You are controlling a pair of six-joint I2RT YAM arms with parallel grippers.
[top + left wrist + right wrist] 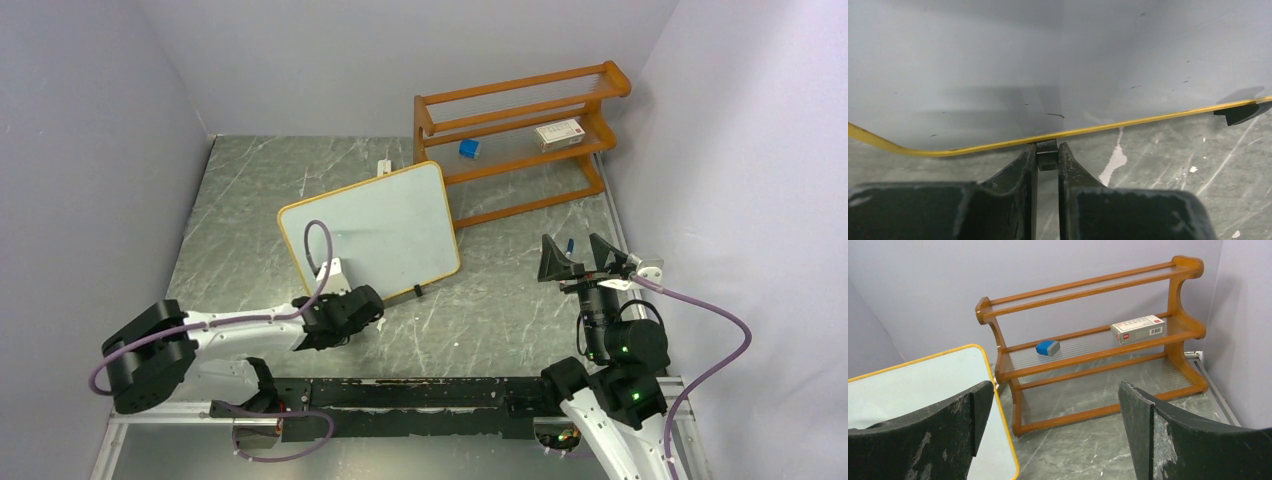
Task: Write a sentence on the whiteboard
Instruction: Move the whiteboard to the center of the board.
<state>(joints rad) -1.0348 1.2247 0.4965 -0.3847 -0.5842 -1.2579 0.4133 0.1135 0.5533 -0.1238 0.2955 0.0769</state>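
The whiteboard (pixel 370 228) stands tilted in the middle of the table, with a thin yellowish frame. Its face is blank apart from a few tiny dark specks, and no blue sentence shows on it. My left gripper (pixel 368 302) is at the board's near lower edge. In the left wrist view it (pixel 1048 156) is shut on a small black foot (pixel 1047 149) under the frame. The board (pixel 1048 65) fills the upper part of that view. My right gripper (pixel 578 258) is open and empty, right of the board and apart from it. In the right wrist view (pixel 1055 407) the board's corner (pixel 913 385) shows at the left.
An orange wooden rack (pixel 520 140) stands at the back right, and also shows in the right wrist view (pixel 1088 340). It holds a blue eraser (pixel 1047 347) and a white box (pixel 1138 329). A second black foot (pixel 1238 112) sits under the board's edge. Walls close in on both sides.
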